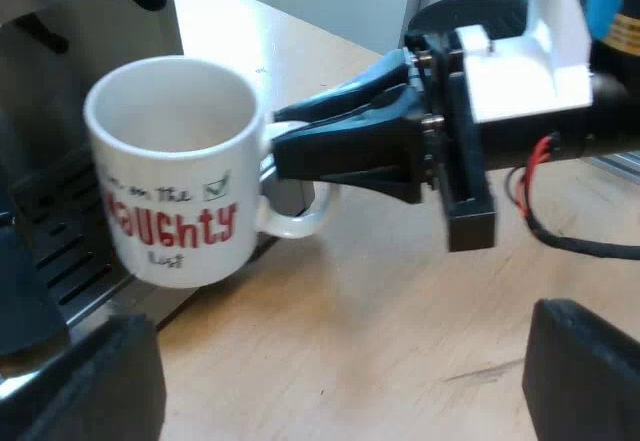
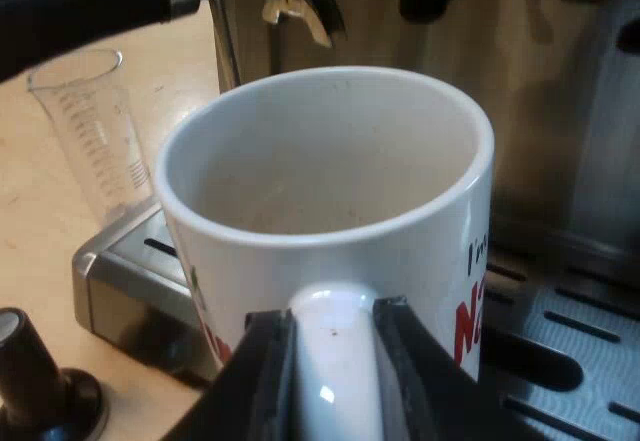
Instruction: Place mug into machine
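right hand point(image 2: 335, 361) pinching mug point(image 2: 320, 171), left hand point(image 1: 340, 366) spread

The right end effector point(image 1: 285, 143) has black tapered fingers point(image 1: 350, 151) and white housing point(image 1: 520, 71).

A coffee corner on a robot workbench — a steel espresso machine point(image 2: 570, 121) with a slotted drip tray point(image 2: 585, 336) stands on a pale wooden tabletop point(image 1: 400, 341), a measuring glass point(image 2: 85, 131) and a black-knobbed tamper point(image 2: 30, 386) near it, and the right gripper point(image 1: 280, 136), black-fingered on a white mount, clamps a mug point(image 1: 170, 171) by its handle.
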You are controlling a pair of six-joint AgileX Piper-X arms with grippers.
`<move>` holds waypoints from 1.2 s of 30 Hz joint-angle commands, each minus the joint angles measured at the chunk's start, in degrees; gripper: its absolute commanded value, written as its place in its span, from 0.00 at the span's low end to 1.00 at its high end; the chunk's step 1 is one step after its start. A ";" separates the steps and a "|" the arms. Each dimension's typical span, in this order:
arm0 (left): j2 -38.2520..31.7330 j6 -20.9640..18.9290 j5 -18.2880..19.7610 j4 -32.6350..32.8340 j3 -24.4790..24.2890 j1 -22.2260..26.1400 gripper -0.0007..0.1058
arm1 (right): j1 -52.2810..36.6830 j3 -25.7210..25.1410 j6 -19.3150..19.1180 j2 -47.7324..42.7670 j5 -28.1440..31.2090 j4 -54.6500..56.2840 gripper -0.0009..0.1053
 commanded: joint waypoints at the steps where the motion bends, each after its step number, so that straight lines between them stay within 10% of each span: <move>1: -0.24 0.22 0.30 -1.12 -0.51 -0.35 0.75 | 0.15 -2.00 -1.13 1.44 0.05 -4.02 0.01; 14: -0.24 0.22 0.30 -1.12 -0.51 -0.35 0.75 | 0.15 -7.77 -1.13 12.05 -0.09 -9.32 0.01; 36: -0.24 4.18 -12.17 -1.12 -0.51 -0.35 0.75 | 0.15 -15.66 -1.02 21.94 -0.39 -9.32 0.01</move>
